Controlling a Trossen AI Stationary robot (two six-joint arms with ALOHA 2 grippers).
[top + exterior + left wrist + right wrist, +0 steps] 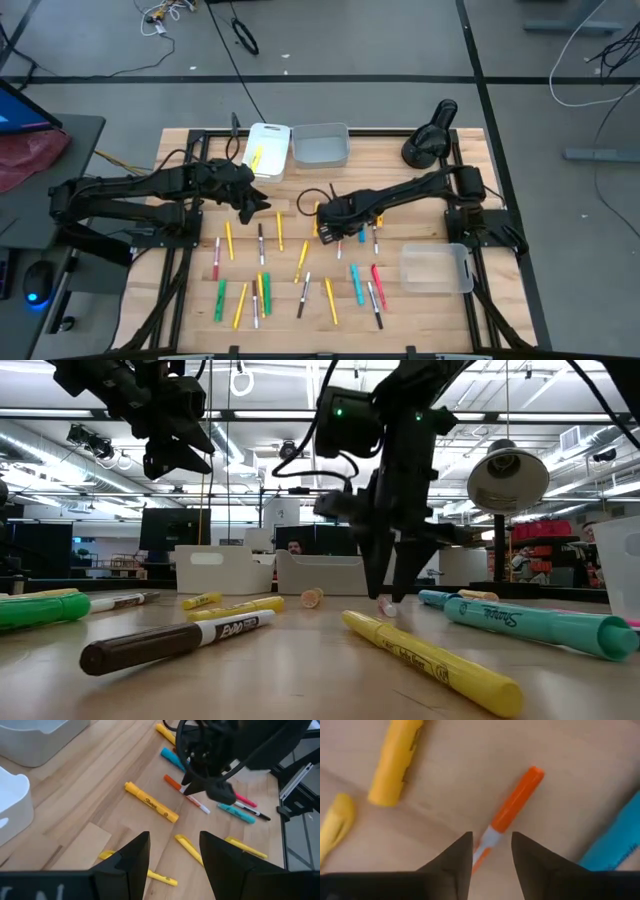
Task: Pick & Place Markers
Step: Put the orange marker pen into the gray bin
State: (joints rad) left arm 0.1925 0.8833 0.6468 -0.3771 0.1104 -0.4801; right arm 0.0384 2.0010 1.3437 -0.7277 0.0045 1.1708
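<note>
Many markers point(265, 290) in yellow, green, blue, red and white lie flat on the wooden table. My right gripper point(491, 837) is open and low over the table's middle point(332, 235), fingers pointing down point(388, 592). Its fingers stand on either side of an orange-and-white marker point(515, 805), which lies flat on the wood; no closed hold shows. My left gripper point(174, 840) point(250, 205) is open and empty. It hangs raised above the table, left of the right gripper, and the right gripper point(197, 787) shows in its wrist view.
A white bin point(268, 150) with a yellow marker inside and a grey bin point(320, 145) stand at the far edge. A clear bin point(435, 268) sits near the right. A black lamp point(430, 140) stands at the far right corner. A person point(293, 547) shows beyond the table.
</note>
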